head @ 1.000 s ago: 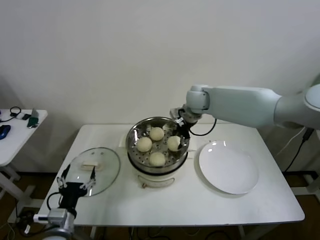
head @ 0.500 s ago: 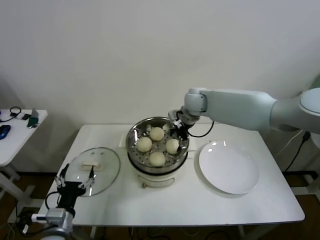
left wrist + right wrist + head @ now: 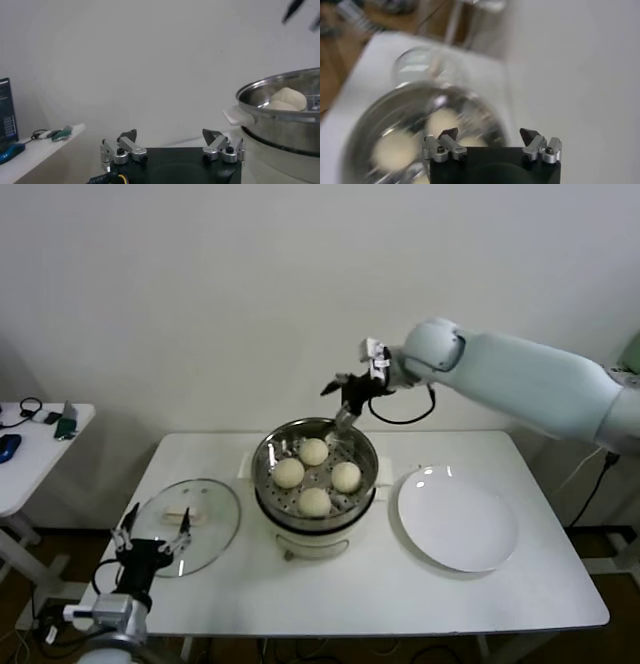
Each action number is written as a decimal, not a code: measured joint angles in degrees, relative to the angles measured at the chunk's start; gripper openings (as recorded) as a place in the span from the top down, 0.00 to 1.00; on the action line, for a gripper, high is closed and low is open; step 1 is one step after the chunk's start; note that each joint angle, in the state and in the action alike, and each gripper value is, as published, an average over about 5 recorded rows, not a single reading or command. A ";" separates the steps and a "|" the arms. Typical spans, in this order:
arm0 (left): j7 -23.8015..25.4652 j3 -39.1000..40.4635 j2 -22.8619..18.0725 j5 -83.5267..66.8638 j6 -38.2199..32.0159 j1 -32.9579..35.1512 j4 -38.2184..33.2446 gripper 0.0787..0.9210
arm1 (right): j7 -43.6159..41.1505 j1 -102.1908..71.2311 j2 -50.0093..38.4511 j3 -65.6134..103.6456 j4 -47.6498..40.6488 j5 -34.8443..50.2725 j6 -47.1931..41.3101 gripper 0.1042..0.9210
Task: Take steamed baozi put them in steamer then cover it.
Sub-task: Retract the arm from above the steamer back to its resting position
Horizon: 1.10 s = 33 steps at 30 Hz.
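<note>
Glass lid point(image 3: 186, 526), handle lengthwise, just ahead of left gripper point(image 3: 152, 536), open, empty | right gripper point(image 3: 347, 387), open, empty, above steamer point(image 3: 314, 471) | baozi point(image 3: 314, 475) loaded

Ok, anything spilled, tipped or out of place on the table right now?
Nothing stands out. Four cream-white buns sit inside the shiny steel steamer pot; the clear glass lid lies flat beside it, not on yet.
</note>
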 measured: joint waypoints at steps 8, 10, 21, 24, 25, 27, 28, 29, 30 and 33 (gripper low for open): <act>-0.29 1.00 0.85 -0.08 -0.63 -0.88 1.07 0.12 | 15.23 -19.70 -10.07 21.18 6.05 -1.31 4.77 0.12; -0.32 1.27 0.93 0.01 -0.65 -1.15 1.12 0.12 | 18.07 -25.93 -11.90 27.39 7.78 -1.48 6.20 0.12; -1.06 1.67 1.45 0.72 -1.25 -1.76 2.05 0.12 | 25.59 -65.64 -13.23 65.67 16.24 -4.87 13.84 0.12; -1.11 1.73 1.87 1.09 -1.33 -1.56 2.27 0.12 | 26.05 -75.50 -11.06 74.42 18.03 -6.37 16.13 0.12; -1.14 1.77 2.04 1.24 -1.35 -1.47 2.33 0.12 | 26.13 -78.49 -10.21 76.86 18.57 -6.85 16.89 0.12; -1.30 1.80 2.42 1.66 -1.45 -1.31 2.49 0.12 | 26.22 -84.29 -8.29 81.04 19.65 -7.82 18.47 0.12; -1.43 1.78 2.65 1.98 -1.56 -1.22 2.61 0.12 | 26.25 -86.96 -7.30 82.67 20.16 -8.27 19.23 0.12; -1.59 1.73 2.90 2.41 -1.71 -1.13 2.76 0.12 | 26.29 -89.59 -6.26 84.13 20.66 -8.72 19.98 0.12; -1.77 1.65 3.17 2.98 -1.90 -1.04 2.92 0.12 | 26.36 -92.11 -5.20 85.43 21.16 -9.16 20.71 0.12; -2.41 1.33 4.22 5.88 -2.77 -0.75 3.47 0.12 | 26.65 -98.83 -2.05 88.44 22.55 -10.39 22.72 0.12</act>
